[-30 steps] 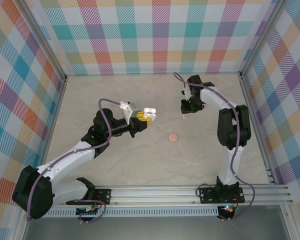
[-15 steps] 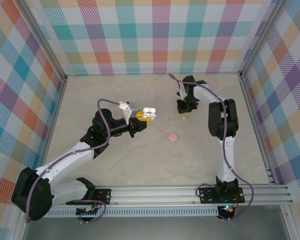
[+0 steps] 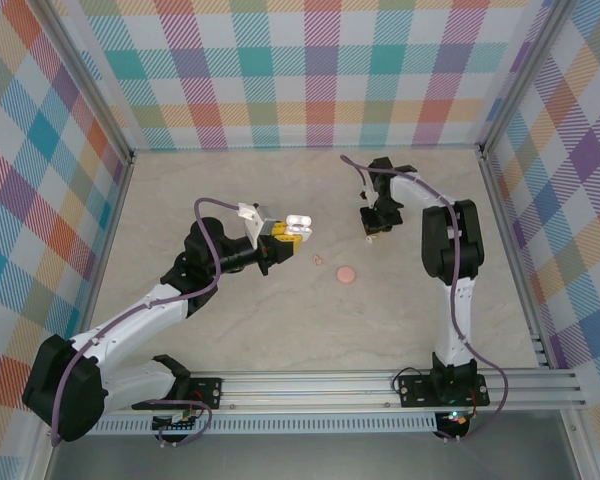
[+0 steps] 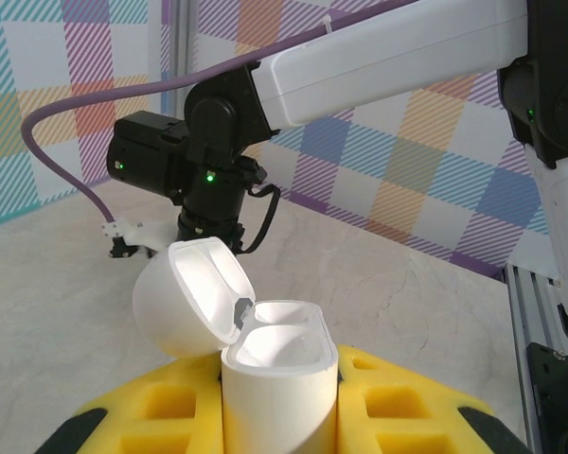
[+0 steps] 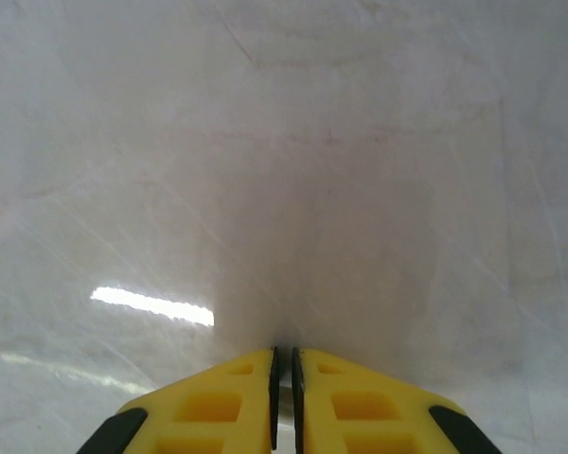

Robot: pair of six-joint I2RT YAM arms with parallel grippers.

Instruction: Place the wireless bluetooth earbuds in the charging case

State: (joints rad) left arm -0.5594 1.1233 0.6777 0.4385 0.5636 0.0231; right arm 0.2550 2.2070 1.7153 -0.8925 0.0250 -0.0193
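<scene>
We've got a flat salmon-pink disc (image 3: 346, 272) lying on the pale marble-look table (image 3: 230, 180), a tiny pinkish bit (image 3: 317, 259) near it, loud plaid walls (image 3: 320, 70) all round.

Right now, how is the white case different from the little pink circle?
The charging case is white; the pink disc is salmon. The charging case is held up in the left gripper, with its lid open; the pink disc lies flat on the table. Both are small.
</scene>
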